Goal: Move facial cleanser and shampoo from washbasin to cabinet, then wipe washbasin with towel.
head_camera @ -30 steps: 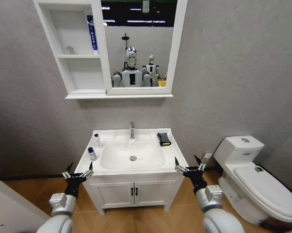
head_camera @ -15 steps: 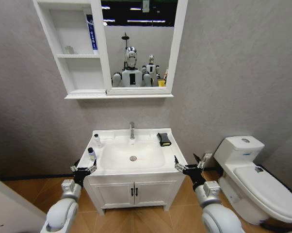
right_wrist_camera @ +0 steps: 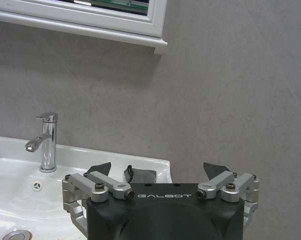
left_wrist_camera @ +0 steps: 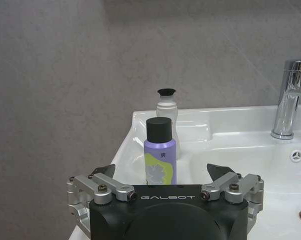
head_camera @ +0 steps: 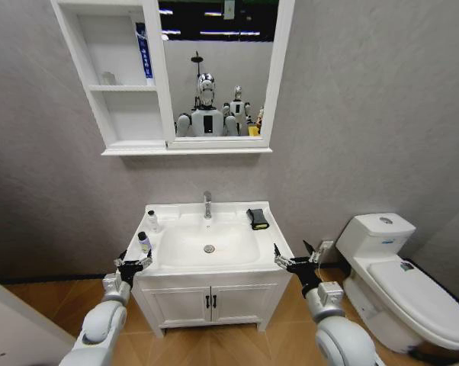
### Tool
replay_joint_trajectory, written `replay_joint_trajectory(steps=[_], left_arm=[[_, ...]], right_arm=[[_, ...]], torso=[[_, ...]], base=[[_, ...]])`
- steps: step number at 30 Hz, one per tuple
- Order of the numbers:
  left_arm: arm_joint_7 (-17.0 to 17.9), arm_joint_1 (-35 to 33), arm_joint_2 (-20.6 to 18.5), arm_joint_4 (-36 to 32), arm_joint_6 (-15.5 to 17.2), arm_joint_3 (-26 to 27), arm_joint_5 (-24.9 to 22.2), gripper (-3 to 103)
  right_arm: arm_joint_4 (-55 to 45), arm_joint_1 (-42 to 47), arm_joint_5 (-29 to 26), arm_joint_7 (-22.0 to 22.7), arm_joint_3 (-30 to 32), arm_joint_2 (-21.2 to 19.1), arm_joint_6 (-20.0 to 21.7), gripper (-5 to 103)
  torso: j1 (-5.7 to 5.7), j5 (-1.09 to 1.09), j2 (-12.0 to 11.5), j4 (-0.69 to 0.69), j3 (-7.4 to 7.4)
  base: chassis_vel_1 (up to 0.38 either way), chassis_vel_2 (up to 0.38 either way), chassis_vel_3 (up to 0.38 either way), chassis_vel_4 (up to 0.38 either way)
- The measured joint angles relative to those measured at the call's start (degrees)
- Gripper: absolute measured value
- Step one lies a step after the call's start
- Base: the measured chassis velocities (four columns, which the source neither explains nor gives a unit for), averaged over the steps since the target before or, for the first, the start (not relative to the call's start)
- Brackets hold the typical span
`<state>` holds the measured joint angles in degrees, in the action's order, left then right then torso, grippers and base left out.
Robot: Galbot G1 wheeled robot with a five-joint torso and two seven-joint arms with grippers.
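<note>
I hold left tool [left_wrist_camera: 160,176] spread open, nothing in it, at washbasin [head_camera: 237,263] left front corner. Purple bottle [left_wrist_camera: 160,151] stands upright straight ahead between jaws, white bottle [left_wrist_camera: 166,112] behind. Right tool [head_camera: 297,258] open, idle, farther away. Left arm nearer.

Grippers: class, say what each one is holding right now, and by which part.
Nothing is held. The left gripper is open, just short of the purple bottle on the washbasin; the right gripper is open beside the washbasin's right edge.
</note>
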<state>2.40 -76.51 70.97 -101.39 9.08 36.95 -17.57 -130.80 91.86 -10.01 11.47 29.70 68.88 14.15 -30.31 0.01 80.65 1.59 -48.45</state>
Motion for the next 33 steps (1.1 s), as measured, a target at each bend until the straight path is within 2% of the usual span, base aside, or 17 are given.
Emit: replay_joint_trajectory(steps=[10, 25, 27, 29, 31, 33], left_arm=[[1.2, 6.2, 1.0, 4.7, 0.0, -3.5, -0.1, 100], [1.2, 11.9, 0.3, 10.1, -0.2, -4.2, 0.1, 100], [1.2, 12.0, 0.2, 10.2, -0.2, -4.2, 0.1, 103], [1.2, 12.0, 0.4, 10.2, 0.0, -4.2, 0.0, 95], [1.2, 11.9, 0.6, 10.3, 0.0, -4.2, 0.0, 95], [1.1, 11.5, 1.0, 10.3, 0.0, -4.2, 0.2, 84]], right_arm=[[0.7, 0.2, -0.1, 0.0, 0.6, 0.2, -1.0, 100], [2.0, 0.1, -0.9, 0.6, 0.7, 0.5, -1.0, 100], [2.1, 0.1, -0.9, 0.6, 0.7, 0.6, -1.1, 100], [2.2, 0.1, -0.7, 0.3, 0.5, 1.0, -1.1, 100], [2.3, 0.0, -0.6, 0.3, 0.4, 1.1, -1.1, 100], [2.4, 0.0, -0.6, 0.2, 0.3, 1.2, -1.1, 100]], torso=[[0.0, 0.0, 0.0, 0.01, 0.0], [0.0, 0.0, 0.0, 0.0, 0.0], [0.0, 0.0, 0.0, 0.0, 0.0], [0.0, 0.0, 0.0, 0.0, 0.0], [0.0, 0.0, 0.0, 0.0, 0.0], [0.0, -0.01, 0.0, 0.0, 0.01]], base=[[0.0, 0.0, 0.0, 0.0], [0.0, 0.0, 0.0, 0.0], [0.0, 0.0, 0.0, 0.0], [0.0, 0.0, 0.0, 0.0], [0.0, 0.0, 0.0, 0.0], [0.0, 0.0, 0.0, 0.0]])
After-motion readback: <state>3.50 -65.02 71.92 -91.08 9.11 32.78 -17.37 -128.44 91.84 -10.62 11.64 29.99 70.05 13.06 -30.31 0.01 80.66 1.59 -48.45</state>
